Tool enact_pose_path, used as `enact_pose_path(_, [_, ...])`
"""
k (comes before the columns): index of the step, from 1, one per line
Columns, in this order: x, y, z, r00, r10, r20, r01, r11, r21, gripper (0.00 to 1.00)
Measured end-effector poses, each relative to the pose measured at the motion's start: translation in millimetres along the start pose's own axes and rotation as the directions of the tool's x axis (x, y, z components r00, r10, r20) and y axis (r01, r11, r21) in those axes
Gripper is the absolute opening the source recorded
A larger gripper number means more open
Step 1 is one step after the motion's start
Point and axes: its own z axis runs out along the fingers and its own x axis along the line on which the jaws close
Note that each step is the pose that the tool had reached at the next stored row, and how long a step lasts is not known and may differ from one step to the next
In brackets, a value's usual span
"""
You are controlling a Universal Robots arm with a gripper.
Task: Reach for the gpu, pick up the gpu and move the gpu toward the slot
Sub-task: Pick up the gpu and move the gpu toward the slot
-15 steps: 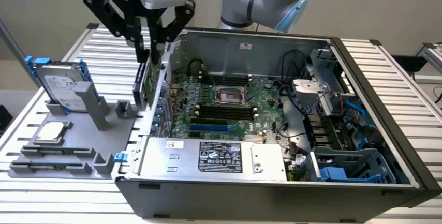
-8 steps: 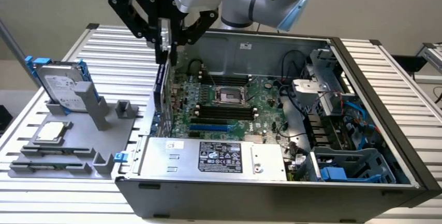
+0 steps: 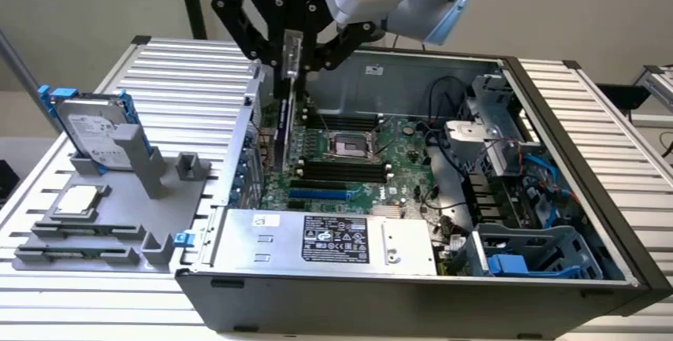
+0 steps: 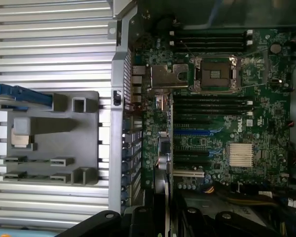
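Note:
The gpu (image 3: pixel 284 113) hangs upright and edge-on, a thin card reaching from between the black fingers down toward the motherboard (image 3: pixel 368 160) at the left wall of the open computer case. My gripper (image 3: pixel 291 56) is shut on the card's upper end. The card's lower edge is above the row of expansion slots, among them a blue slot (image 3: pixel 317 195). In the wrist view the gpu (image 4: pixel 161 192) runs as a narrow dark strip out from my gripper (image 4: pixel 163 217) toward the blue slot (image 4: pixel 190 133). I cannot tell whether the card touches the board.
A grey fixture (image 3: pixel 158 223) left of the case holds a hard drive with blue rails (image 3: pixel 94 132) and a small silver chip (image 3: pixel 79 199). Inside the case are the CPU socket (image 3: pixel 347 144), the power supply (image 3: pixel 326 239), and cables and drive bays (image 3: pixel 515 191) at the exterior view's right.

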Motion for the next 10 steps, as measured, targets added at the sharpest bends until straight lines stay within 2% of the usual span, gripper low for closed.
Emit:
enact_pose_path(6, [-27.4, 1.0, 0.6, 1.0, 0.0, -0.0022, 0.0, 1.0, 0.0001, 0.26])
enact_pose_path(10, [-45.0, 7.7, 5.0, 1.0, 0.0, -0.0026, 0.0, 1.0, 0.0019, 0.26])
